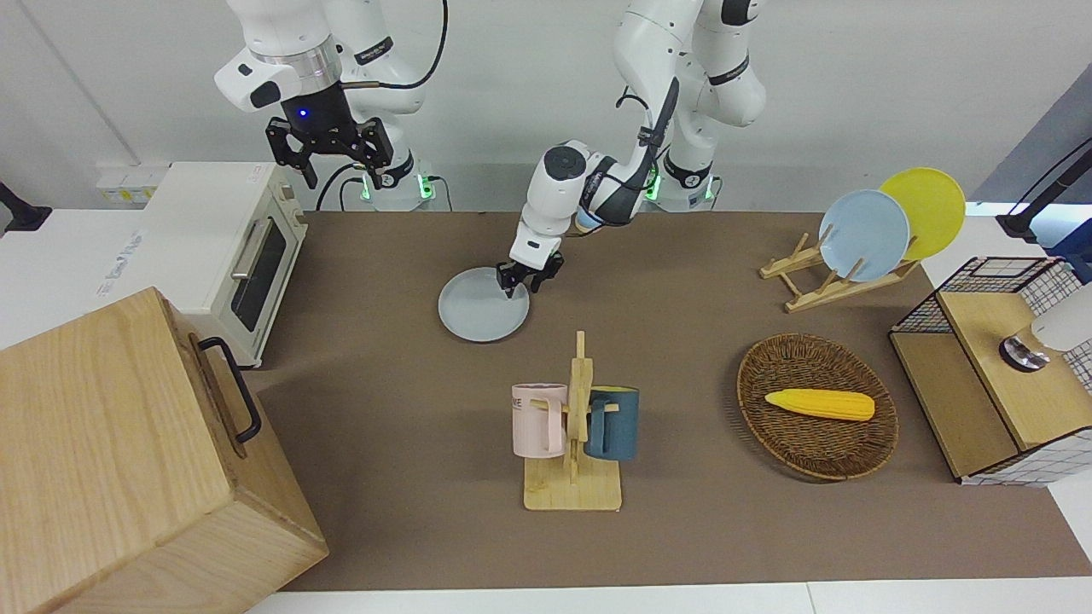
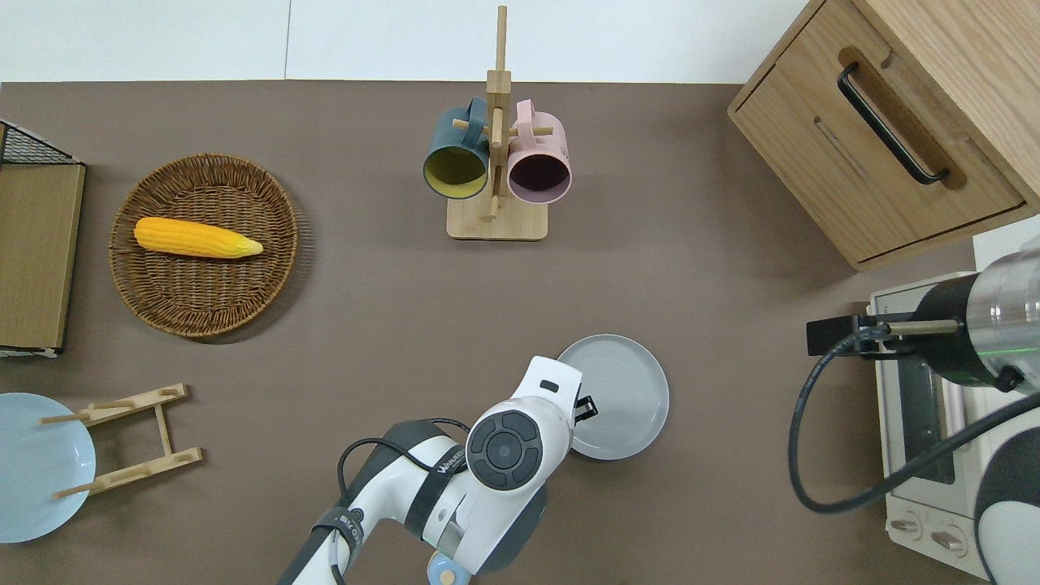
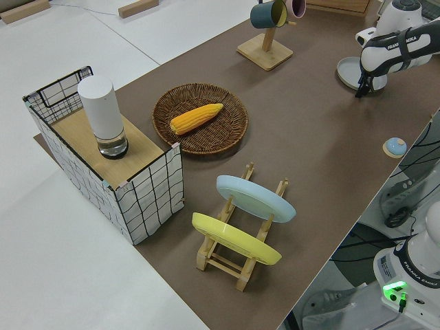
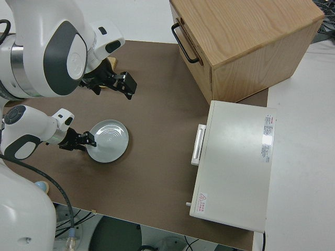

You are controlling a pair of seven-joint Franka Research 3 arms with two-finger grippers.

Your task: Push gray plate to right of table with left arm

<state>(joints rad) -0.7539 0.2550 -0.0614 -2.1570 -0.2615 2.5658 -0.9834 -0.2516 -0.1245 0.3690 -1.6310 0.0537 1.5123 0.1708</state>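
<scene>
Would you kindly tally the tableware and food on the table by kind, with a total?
Plates: 3, namely the gray plate, a sky-blue plate and a yellow plate
Mugs: 2, a pink mug and a dark blue mug
Baskets: 1, the wicker basket
Corn cobs: 1, the corn
Total: 7

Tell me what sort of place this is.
Probably a robotics lab staged as a kitchen: a toaster oven, a mug tree and a plate rack share the table, where the left pincer meets the gray plate.
</scene>
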